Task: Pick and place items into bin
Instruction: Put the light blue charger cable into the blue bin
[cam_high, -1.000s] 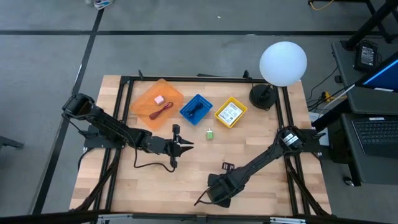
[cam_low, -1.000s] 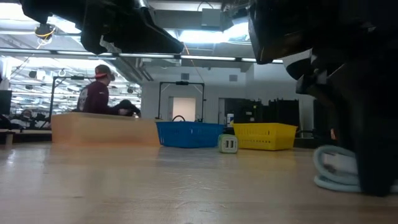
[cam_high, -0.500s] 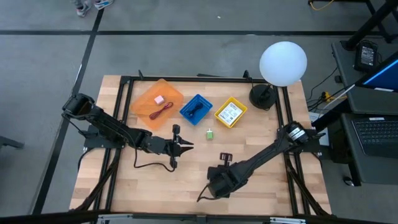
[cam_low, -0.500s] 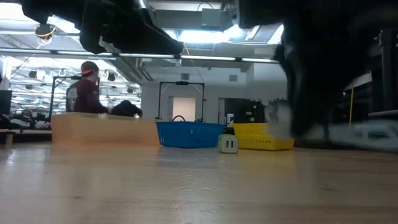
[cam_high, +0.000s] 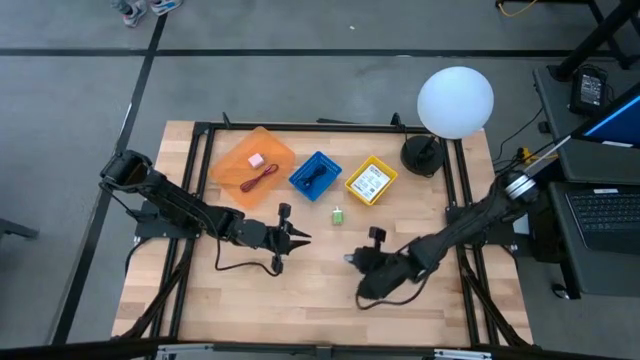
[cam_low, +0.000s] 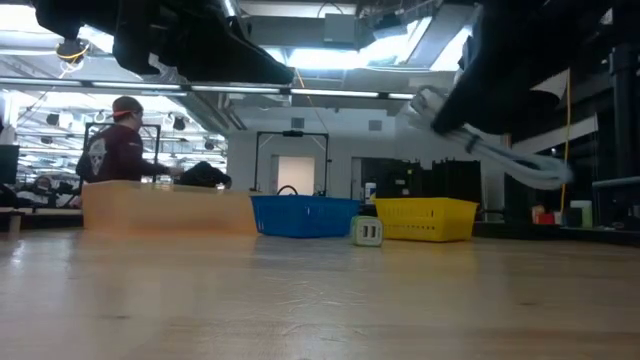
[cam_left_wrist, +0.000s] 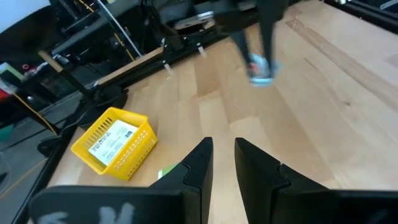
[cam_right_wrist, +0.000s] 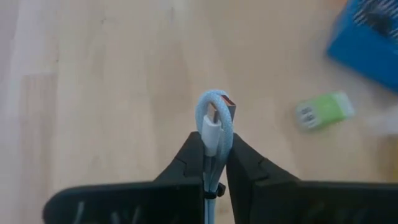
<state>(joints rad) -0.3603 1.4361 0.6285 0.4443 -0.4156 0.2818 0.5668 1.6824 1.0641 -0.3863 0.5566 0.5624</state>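
Wooden tabletop (cam_high: 300, 300) (pale planks); person (cam_low: 108, 152) in room behind.

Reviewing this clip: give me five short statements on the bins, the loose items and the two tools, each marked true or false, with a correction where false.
1. The right tool is shut on a pale blue cable. True.
2. The yellow bin is empty. False: a white printed packet lies in it.
3. The pink block and red cord lie in the orange bin. True.
4. The small green piece is inside the blue bin. False: it sits on the table, in front of the blue and yellow bins.
5. The left tool grips the green piece. False: nothing is between its fingers.
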